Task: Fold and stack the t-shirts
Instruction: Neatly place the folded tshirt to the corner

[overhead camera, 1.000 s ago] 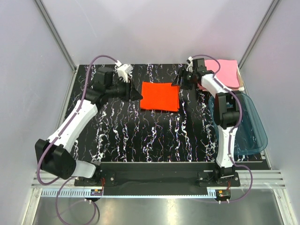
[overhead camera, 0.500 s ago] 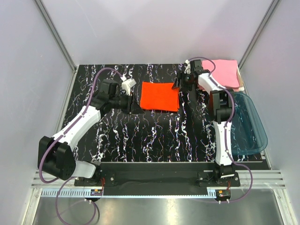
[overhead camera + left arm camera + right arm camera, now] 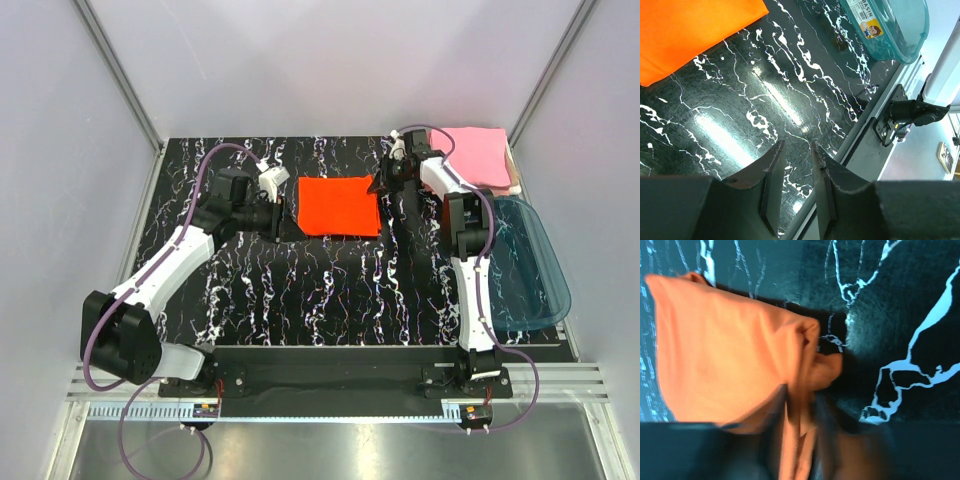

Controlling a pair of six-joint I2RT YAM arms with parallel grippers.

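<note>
Top external view, largest item first: a black, white-veined tabletop (image 3: 330, 290) carries everything. A translucent teal tub (image 3: 535, 270) lies along its right edge, beside the right arm. The orange shirt (image 3: 338, 205), folded into a flat rectangle, lies at the far centre of the tabletop, between the two arms' tips. The pink shirts (image 3: 480, 158) form a flat folded pile in the far right corner, just beyond the tub and apart from the orange shirt; how many layers the pile has cannot be told. The right end effector (image 3: 380, 183) sits at the orange shirt's right edge. The right wrist view, though blurred, shows orange cloth bunched and drawn in between the fingers, so this end effector is clenched on that edge. The left end effector (image 3: 283, 222) is just beside the orange shirt's near left corner. In the left wrist view its fingers stand a narrow gap apart with nothing between them, over bare tabletop; it is released, and the shirt's corner lies apart from the fingertips.
</note>
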